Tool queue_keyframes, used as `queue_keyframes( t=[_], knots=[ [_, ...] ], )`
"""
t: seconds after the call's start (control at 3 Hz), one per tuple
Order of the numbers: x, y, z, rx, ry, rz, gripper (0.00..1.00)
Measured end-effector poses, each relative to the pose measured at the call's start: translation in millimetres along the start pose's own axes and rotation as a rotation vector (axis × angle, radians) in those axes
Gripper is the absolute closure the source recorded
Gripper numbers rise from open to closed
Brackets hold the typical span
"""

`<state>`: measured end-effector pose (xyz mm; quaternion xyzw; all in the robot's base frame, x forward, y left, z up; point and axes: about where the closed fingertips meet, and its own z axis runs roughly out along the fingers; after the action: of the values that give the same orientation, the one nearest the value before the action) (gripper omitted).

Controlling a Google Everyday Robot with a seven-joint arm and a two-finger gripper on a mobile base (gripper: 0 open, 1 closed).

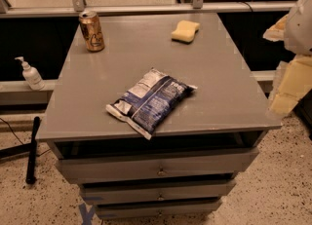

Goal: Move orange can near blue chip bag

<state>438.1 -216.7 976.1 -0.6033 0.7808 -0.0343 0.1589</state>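
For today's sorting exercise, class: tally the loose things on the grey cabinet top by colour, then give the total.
Orange: 1, the orange can, upright at the far left corner.
Blue: 1, the blue chip bag, flat near the front edge.
Yellow: 1, the sponge, far right.
Total: 3.
The gripper is off the cabinet's right edge, so not counted.

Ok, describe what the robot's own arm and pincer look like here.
Only blurred parts at the right edge show: a white rounded arm section above, and a pale yellow, blocky, flat-sided piece below it, likely the pincer, beside the grey table. No cables or markings can be made out.
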Motion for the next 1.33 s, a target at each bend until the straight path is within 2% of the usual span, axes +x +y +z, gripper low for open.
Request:
queue_keyframes(
  t=[0.67, 1.0, 1.33],
  knots=[
    [-8.2, -3.6, 3.3, 0.010, -0.020, -0.007, 0.00],
    [-47.9, -26.8, 25.4, -0.007, -0.136, 0.000, 0.00],
    [-104.6, -55.3, 58.2, -0.043, -0.296, 0.004, 0.00]
  ],
)
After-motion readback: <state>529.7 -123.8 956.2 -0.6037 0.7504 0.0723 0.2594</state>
